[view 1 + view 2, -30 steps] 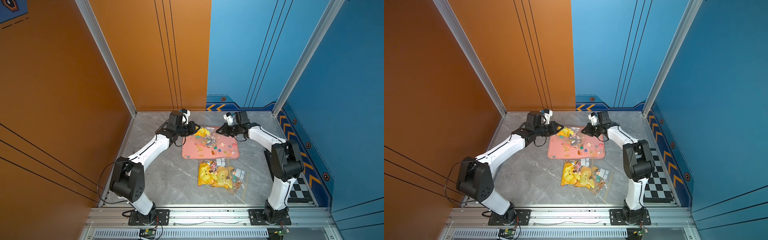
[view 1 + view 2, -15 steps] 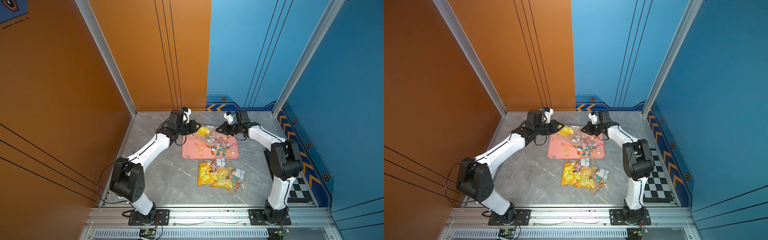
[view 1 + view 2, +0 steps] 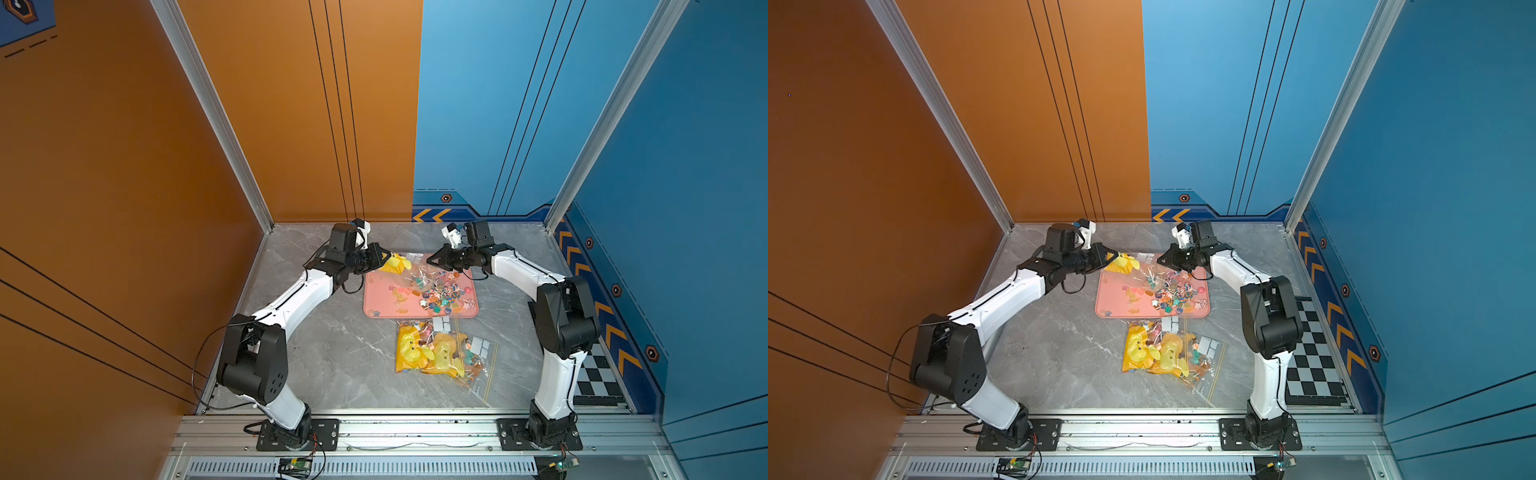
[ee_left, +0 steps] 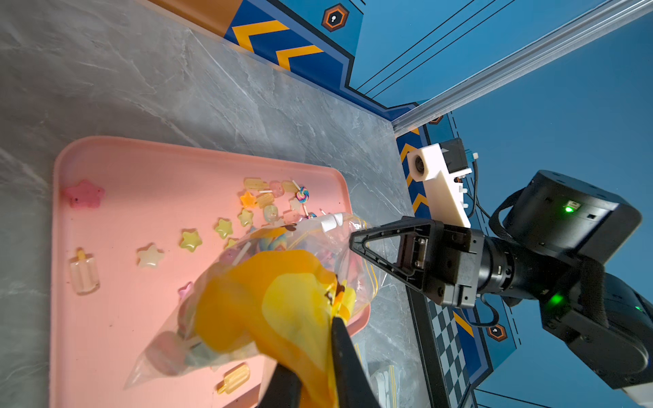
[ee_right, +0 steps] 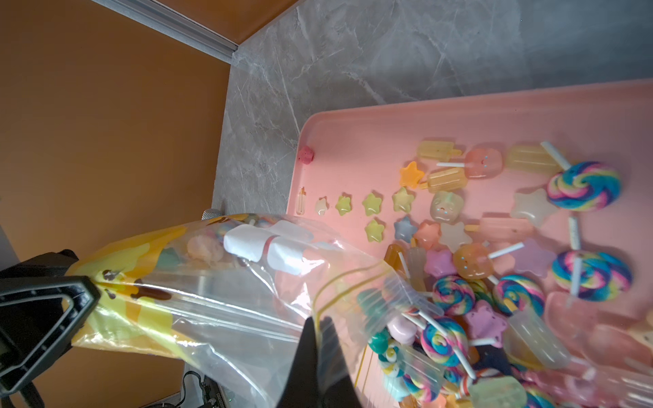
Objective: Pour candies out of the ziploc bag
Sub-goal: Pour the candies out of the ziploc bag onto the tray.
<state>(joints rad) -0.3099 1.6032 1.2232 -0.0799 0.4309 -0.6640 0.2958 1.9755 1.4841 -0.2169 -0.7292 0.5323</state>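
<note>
Left gripper (image 3: 388, 259) is clamped on the bag's (image 5: 219, 303) yellow closed end; right gripper (image 3: 429, 261) pinches the mouth rim. Mid-pour: most candies (image 3: 440, 293) are on the pink tray (image 3: 376, 297), some inside. Next: raise my left end and shake.

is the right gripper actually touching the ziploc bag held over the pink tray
Touching. The right wrist view shows the right gripper pinched shut on the clear plastic of the ziploc bag, near its mouth.

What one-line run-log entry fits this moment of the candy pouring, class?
phase: pouring | left gripper: shut on ziploc bag, yellow end | right gripper: shut on its mouth edge | candies: many on pink tray, some in bag
</note>
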